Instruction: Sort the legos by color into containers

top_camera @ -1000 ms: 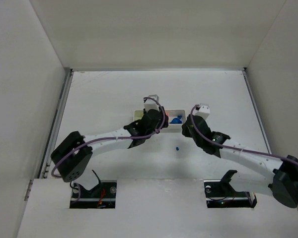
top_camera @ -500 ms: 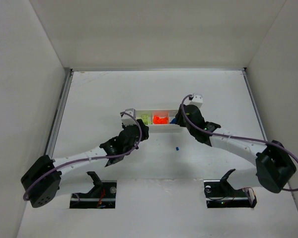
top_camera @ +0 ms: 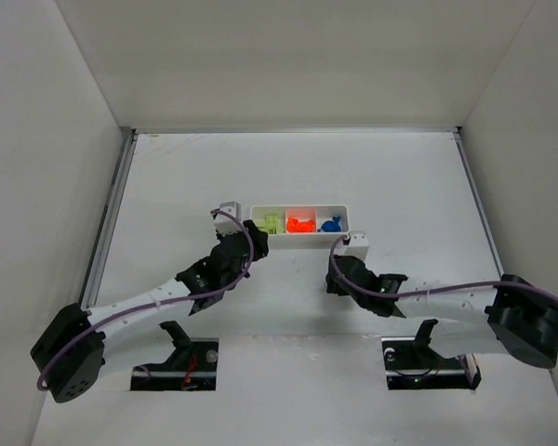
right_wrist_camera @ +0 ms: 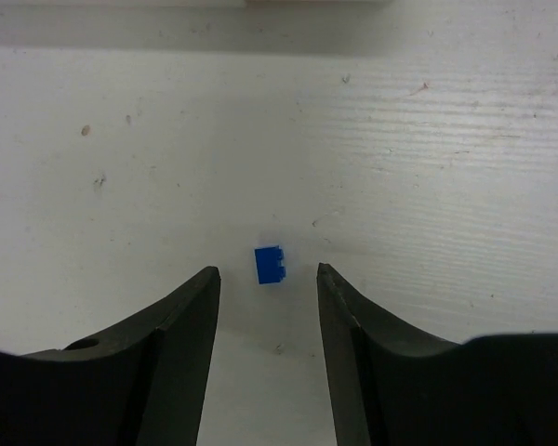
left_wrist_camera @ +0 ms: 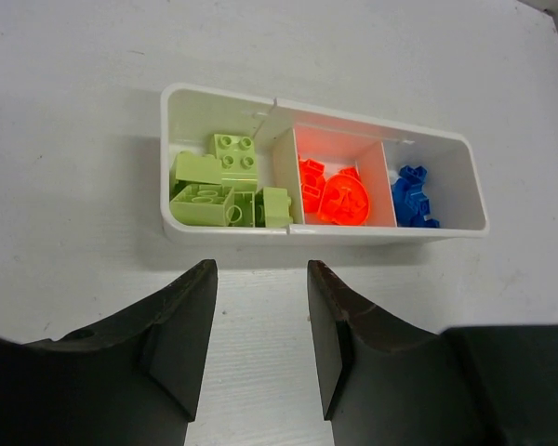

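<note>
The white three-compartment tray (top_camera: 352, 223) lies mid-table. It holds lime green legos (left_wrist_camera: 214, 190) in the left compartment, orange legos (left_wrist_camera: 335, 190) in the middle one and blue legos (left_wrist_camera: 411, 195) in the right one. One small blue lego (right_wrist_camera: 270, 264) lies loose on the table in front of the tray. My right gripper (right_wrist_camera: 268, 269) is open, with its fingertips on either side of that brick and not touching it. In the top view the right gripper (top_camera: 335, 279) hides the brick. My left gripper (left_wrist_camera: 260, 265) is open and empty, just short of the tray's front wall (left_wrist_camera: 232, 232). The left gripper (top_camera: 258, 243) sits at the tray's left front corner.
White enclosure walls (top_camera: 56, 186) stand to the left, right and back of the table. Both arm bases (top_camera: 177, 358) are at the near edge. The left arm stretches diagonally across the near-left table, and the right arm lies low along the near right.
My right gripper left the tray's right end and came toward the near side, over the loose blue lego. My left gripper drew back off the tray to its left front.
</note>
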